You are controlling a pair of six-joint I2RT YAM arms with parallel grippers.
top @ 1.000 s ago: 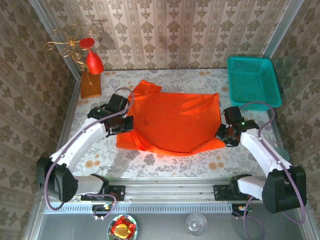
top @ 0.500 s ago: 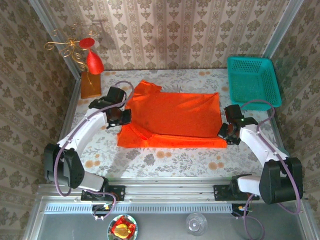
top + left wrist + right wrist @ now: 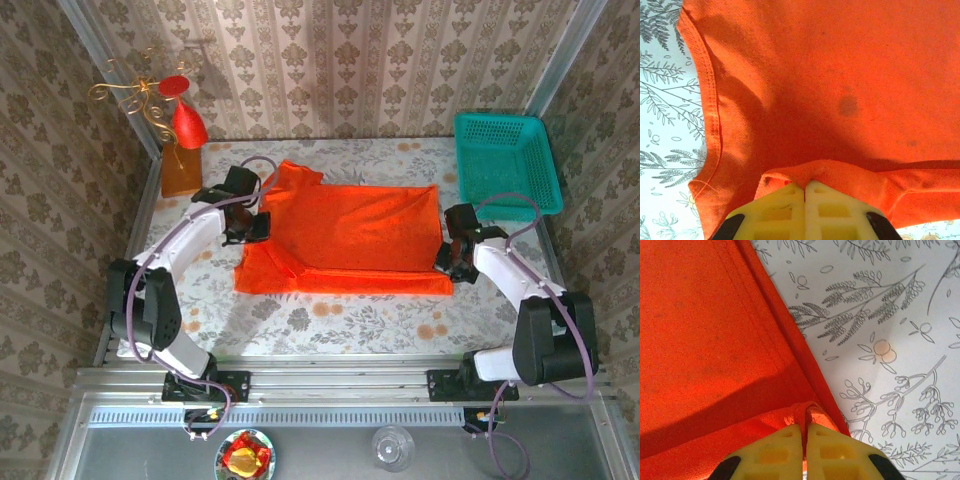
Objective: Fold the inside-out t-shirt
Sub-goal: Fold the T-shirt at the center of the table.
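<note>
inside-out t-shirt pinched in left gripper and right gripper; teal basket, red ornament at far corners.

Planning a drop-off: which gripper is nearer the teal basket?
Right. The right gripper pinches the t-shirt's right edge near the basket; the left gripper holds the opposite edge, farther off.

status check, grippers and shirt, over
Left gripper shut on t-shirt, left edge. Right gripper just starting to open on its right edge. T-shirt edge between them lifted and folding over, rest on table. Teal basket well clear.
</note>
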